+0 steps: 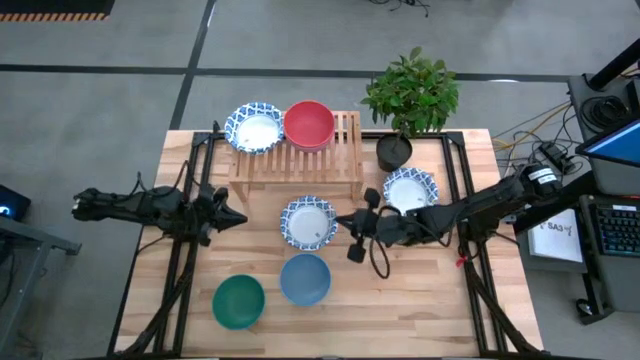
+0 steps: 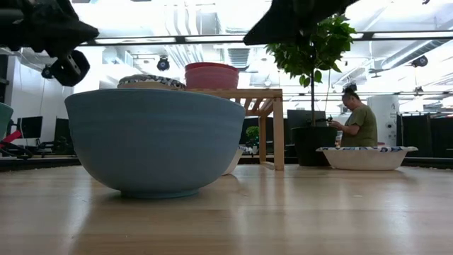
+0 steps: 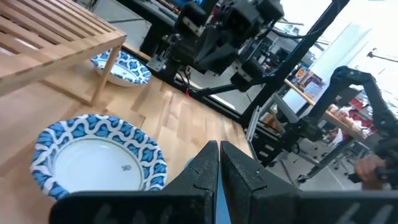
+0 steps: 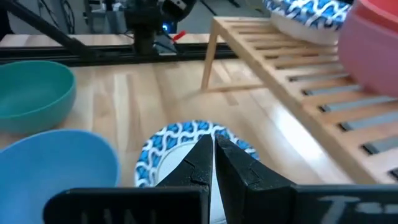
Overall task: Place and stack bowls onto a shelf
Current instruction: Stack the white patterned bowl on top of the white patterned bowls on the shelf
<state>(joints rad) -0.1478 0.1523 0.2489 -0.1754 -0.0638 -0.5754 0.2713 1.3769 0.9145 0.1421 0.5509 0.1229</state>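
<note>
On the desk (image 1: 420,300), the left tool (image 1: 232,215) hovers at the left edge, fingers clenched together with nothing between them. Nearby lie a green bowl (image 1: 238,301) and a blue bowl (image 1: 305,279) toward the front. Behind, the shelf (image 1: 345,150) carries a blue-patterned bowl (image 1: 254,127) beside a red bowl (image 1: 308,124). In front of the shelf sits another patterned bowl (image 1: 308,221), with the right tool (image 1: 345,221), fingers closed and empty, just at its rim. A third patterned bowl (image 1: 410,189) rests near a potted plant (image 1: 410,95).
</note>
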